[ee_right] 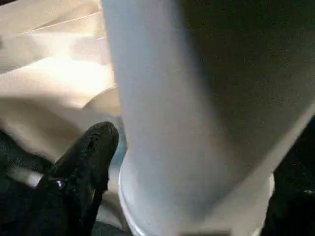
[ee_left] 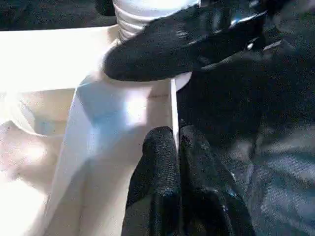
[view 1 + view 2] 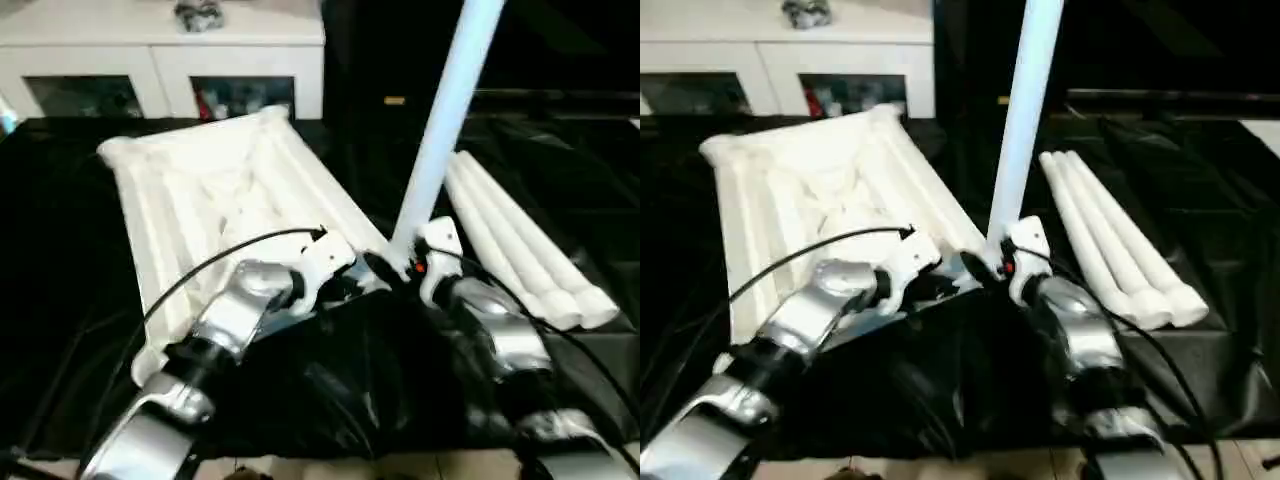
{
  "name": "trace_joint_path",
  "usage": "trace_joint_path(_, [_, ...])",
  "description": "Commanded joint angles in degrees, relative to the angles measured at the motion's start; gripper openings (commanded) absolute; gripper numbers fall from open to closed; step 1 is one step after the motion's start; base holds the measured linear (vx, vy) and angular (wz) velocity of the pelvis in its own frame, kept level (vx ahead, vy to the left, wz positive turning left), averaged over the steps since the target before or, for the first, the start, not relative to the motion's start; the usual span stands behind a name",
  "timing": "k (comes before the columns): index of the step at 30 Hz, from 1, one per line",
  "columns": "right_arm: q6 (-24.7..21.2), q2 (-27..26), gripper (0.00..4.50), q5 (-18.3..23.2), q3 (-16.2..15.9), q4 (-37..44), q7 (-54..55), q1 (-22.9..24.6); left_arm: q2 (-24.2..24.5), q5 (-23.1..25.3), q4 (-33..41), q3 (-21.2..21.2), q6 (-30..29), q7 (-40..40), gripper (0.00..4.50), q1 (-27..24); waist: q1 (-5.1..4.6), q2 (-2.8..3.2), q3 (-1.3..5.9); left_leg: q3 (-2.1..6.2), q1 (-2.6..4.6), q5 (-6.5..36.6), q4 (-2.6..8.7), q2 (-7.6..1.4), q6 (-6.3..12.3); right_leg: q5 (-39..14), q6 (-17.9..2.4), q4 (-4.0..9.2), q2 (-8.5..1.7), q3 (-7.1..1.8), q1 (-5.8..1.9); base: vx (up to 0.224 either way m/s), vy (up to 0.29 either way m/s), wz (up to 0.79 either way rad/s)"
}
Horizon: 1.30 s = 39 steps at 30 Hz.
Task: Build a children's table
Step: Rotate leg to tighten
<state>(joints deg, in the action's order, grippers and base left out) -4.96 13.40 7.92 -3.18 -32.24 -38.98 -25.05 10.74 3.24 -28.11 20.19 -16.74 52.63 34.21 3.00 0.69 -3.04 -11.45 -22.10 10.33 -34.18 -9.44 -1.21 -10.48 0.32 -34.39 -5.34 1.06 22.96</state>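
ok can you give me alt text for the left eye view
The right hand holds a white table leg upright at the near corner of an upturned white table top, while the left hand grips the top's edge beside it. Three more legs lie together on black cloth to the right.

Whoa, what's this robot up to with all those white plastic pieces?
It is putting together a small white table. The tabletop lies upside down on a black cloth, ribs facing up. The right gripper holds one leg upright at the top's near corner, where it seems to go into a round socket. The left gripper pinches the top's edge beside it, steadying it. Three more legs lie side by side to the right.
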Motion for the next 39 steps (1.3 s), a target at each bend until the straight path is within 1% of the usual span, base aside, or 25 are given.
trace_joint_path(1, [-1.53,1.53,3.90,1.27,-3.13,3.11,-6.52,2.02,-0.10,-3.33,3.65,2.52,3.78,6.90,0.00,-0.60,0.55,-0.34,3.70,1.58,1.18,14.23,4.55,-3.40,3.13,-9.19,-13.74,4.08,-2.82,-1.36,-2.15,0.000,0.000,0.00])
trace_joint_path(4, [-2.75,5.87,3.90,3.41,-4.48,8.57,-14.51,4.81,1.96,-5.03,5.37,3.44,4.84,12.72,0.00,-1.36,0.97,0.06,3.87,1.53,1.27,12.30,4.42,-3.48,3.95,-5.51,-14.89,3.56,-2.71,-1.29,-2.18,0.000,0.000,0.00])
trace_joint_path(5, [-2.75,5.87,3.90,3.41,-4.48,8.57,-14.51,4.81,1.96,-5.03,5.37,3.44,4.84,12.72,0.00,-1.36,1.10,-0.06,3.89,1.48,1.29,12.02,4.37,-3.46,4.21,-4.89,-15.01,3.61,-2.64,-1.26,-2.31,0.000,0.000,0.00])
trace_joint_path(6, [-2.96,6.97,3.90,3.66,-4.96,9.63,-16.48,5.42,2.55,-5.44,5.87,3.80,4.93,14.43,0.00,-1.53,1.31,0.08,3.82,1.39,1.28,11.72,4.34,-3.52,4.43,-4.36,-15.50,3.45,-2.66,-1.27,-2.16,0.000,0.000,0.00])
trace_joint_path(8, [-3.70,9.19,3.90,4.12,-5.89,11.66,-20.64,6.55,3.65,-5.80,6.59,4.35,4.74,17.31,0.00,-1.75,1.72,-0.07,3.74,1.40,1.27,12.14,4.42,-3.61,4.28,-5.39,-15.40,3.54,-2.73,-1.23,-2.33,0.000,0.000,0.00])
trace_joint_path(10, [-4.30,10.76,3.90,4.41,-6.74,13.07,-23.38,7.27,4.52,-5.94,6.70,4.86,5.07,19.56,0.00,-1.74,2.29,0.10,3.58,1.32,1.51,13.87,4.59,-3.74,3.64,-8.30,-14.96,3.79,-2.69,-1.28,-2.14,0.000,0.000,0.00])
trace_joint_path(12, [-4.81,12.22,3.90,4.37,-7.76,14.69,-25.75,8.04,5.44,-6.01,6.62,5.26,5.41,21.68,0.00,-1.56,2.34,0.15,3.43,1.39,1.59,15.85,4.81,-3.80,2.66,-10.99,-14.67,4.06,-2.77,-1.28,-1.99,0.000,0.000,0.00])
trace_joint_path(15, [-5.86,13.77,3.74,4.67,-8.87,16.62,-28.03,8.78,6.37,-6.18,6.14,5.29,5.72,23.51,0.00,-1.12,2.25,0.11,3.31,1.50,1.71,17.98,5.06,-3.83,1.34,-13.81,-13.87,4.28,-2.83,-1.38,-1.80,0.000,0.000,0.00])
trace_joint_path(16, [-6.05,13.95,3.51,4.72,-8.99,16.88,-28.25,8.84,6.49,-6.19,6.02,5.26,5.79,23.74,0.00,-1.03,2.33,0.05,3.32,1.54,1.73,18.16,5.09,-3.85,1.03,-14.36,-13.53,4.33,-2.92,-1.44,-1.80,0.000,0.000,0.00])
trace_joint_path(18, [-6.45,14.43,3.45,4.65,-9.34,17.61,-28.88,8.98,6.79,-5.92,5.46,5.09,6.27,24.22,0.00,-0.71,2.24,-0.03,3.35,1.61,1.57,17.91,5.11,-3.80,0.89,-14.64,-13.32,4.34,-3.01,-1.45,-1.85,0.000,0.000,0.00])
trace_joint_path(21, [-6.93,14.17,3.10,4.52,-9.26,17.85,-28.72,8.98,6.96,-5.75,4.76,4.55,6.75,24.13,0.00,-0.41,2.17,-0.17,3.37,1.64,1.47,17.41,5.08,-3.74,0.85,-14.85,-13.14,4.34,-3.08,-1.46,-1.84,0.000,0.000,0.00])
trace_joint_path(22, [-6.91,14.06,3.10,4.51,-9.24,17.80,-28.54,8.97,6.90,-5.74,4.65,4.39,6.77,24.00,0.00,-0.37,2.18,-0.16,3.38,1.64,1.45,17.20,5.06,-3.74,0.89,-14.69,-13.12,4.33,-3.07,-1.46,-1.84,0.000,0.000,0.00])
trace_joint_path(23, [-6.76,13.63,3.07,4.50,-9.09,17.57,-27.85,8.95,6.68,-5.75,4.42,3.93,6.75,23.54,0.00,-0.34,2.17,-0.28,3.41,1.59,1.50,16.78,5.01,-3.76,1.01,-14.14,-13.23,4.30,-3.06,-1.47,-1.79,0.000,0.000,0.00])
trace_joint_path(26, [-6.49,11.70,2.85,4.36,-8.18,16.21,-24.82,8.68,5.34,-5.73,3.92,2.68,6.41,20.75,0.00,-0.39,2.17,-0.24,3.43,1.60,1.44,16.08,4.97,-3.72,1.27,-13.48,-13.42,4.19,-3.05,-1.41,-1.81,0.000,0.000,0.00])
trace_joint_path(27, [-6.06,10.63,2.85,3.94,-7.68,15.17,-22.80,8.36,4.56,-5.58,3.62,2.16,6.17,19.08,0.00,-0.39,2.01,-0.47,3.41,1.56,1.35,16.07,4.96,-3.72,1.21,-13.66,-13.46,4.22,-3.11,-1.45,-1.75,0.000,0.000,0.00])
trace_joint_path(30, [-5.22,7.81,2.81,2.75,-6.41,11.84,-17.02,7.01,2.55,-5.02,2.79,1.11,5.56,14.70,0.00,-0.20,1.67,-0.49,3.34,1.78,1.20,16.77,5.10,-3.53,0.42,-16.56,-12.65,4.41,-3.23,-1.32,-1.81,0.000,0.000,0.00])
trace_joint_path(31, [-4.59,4.81,2.81,1.40,-5.14,7.12,-10.42,4.91,0.22,-4.07,1.49,0.07,4.68,9.62,0.00,0.38,1.11,-0.54,3.28,1.84,1.01,17.17,5.16,-3.44,-0.18,-17.81,-12.28,4.42,-3.20,-1.29,-1.84,0.000,0.000,0.00])
trace_joint_path(32, [-4.38,4.31,2.81,1.14,-4.95,6.24,-9.28,4.52,-0.20,-3.91,1.22,-0.12,4.50,8.72,0.00,0.51,0.89,-0.65,3.23,1.90,0.99,17.56,5.21,-3.37,-0.54,-18.93,-11.99,4.55,-3.24,-1.22,-1.80,0.000,0.000,0.00])
trace_joint_path(33, [-3.92,2.63,2.80,0.45,-4.32,3.38,-5.50,3.17,-1.43,-3.34,0.38,-0.65,3.42,5.84,0.00,0.99,0.63,-0.55,3.31,1.93,1.30,18.20,5.10,-3.25,-1.12,-20.70,-11.44,4.74,-3.27,-1.23,-1.63,0.000,0.000,0.00])
trace_joint_path(34, [-3.99,1.68,2.80,0.29,-3.91,1.87,-3.62,2.42,-2.08,-2.94,-0.09,-0.88,2.92,4.29,0.00,1.26,0.34,-0.61,3.28,1.88,1.30,18.41,5.07,-3.22,-1.14,-21.03,-11.41,4.89,-3.24,-1.28,-1.54,0.000,0.000,0.00])
trace_joint_path(35, [-3.66,-1.03,2.79,-0.08,-2.95,-2.12,1.45,0.29,-4.14,-1.89,-1.47,-1.73,1.16,-0.67,0.00,2.13,0.18,-0.64,3.26,1.95,1.18,18.45,5.06,-3.18,-0.92,-21.53,-11.01,5.01,-3.24,-1.27,-1.69,0.000,0.000,0.00])
trace_joint_path(36, [-3.61,-1.29,2.79,-0.11,-2.86,-2.48,1.91,0.08,-4.35,-1.79,-1.61,-1.81,0.99,-1.17,0.00,2.21,-0.05,-0.54,3.21,1.92,1.15,18.71,5.04,-3.18,-0.97,-21.68,-11.15,4.93,-3.18,-1.29,-1.47,0.000,0.000,0.00])
trace_joint_path(37, [-3.44,-2.78,2.79,-0.24,-2.38,-4.43,4.36,-1.03,-5.53,-1.30,-2.35,-2.33,0.13,-3.98,0.00,2.71,-0.31,-0.57,3.34,2.00,1.21,18.52,5.04,-3.08,-1.01,-21.90,-10.85,5.10,-3.12,-1.20,-1.58,0.000,0.000,0.00])
trace_joint_path(38, [-3.23,-5.25,2.79,-0.74,-1.93,-7.13,8.20,-2.76,-7.61,-0.81,-3.42,-3.18,-0.54,-8.21,0.00,3.53,-0.27,-0.66,3.46,1.89,1.29,18.02,4.90,-3.13,-0.89,-20.69,-11.12,4.99,-3.07,-1.25,-1.51,0.000,0.000,0.00])
trace_joint_path(39, [-3.06,-6.26,2.79,-1.34,-1.95,-8.29,10.16,-3.54,-8.33,-0.66,-3.70,-3.27,-0.41,-9.31,0.00,3.80,-0.43,-0.70,3.35,1.83,1.13,17.41,4.92,-3.06,-0.45,-19.25,-11.63,4.99,-2.98,-1.27,-1.54,0.000,0.000,0.00])
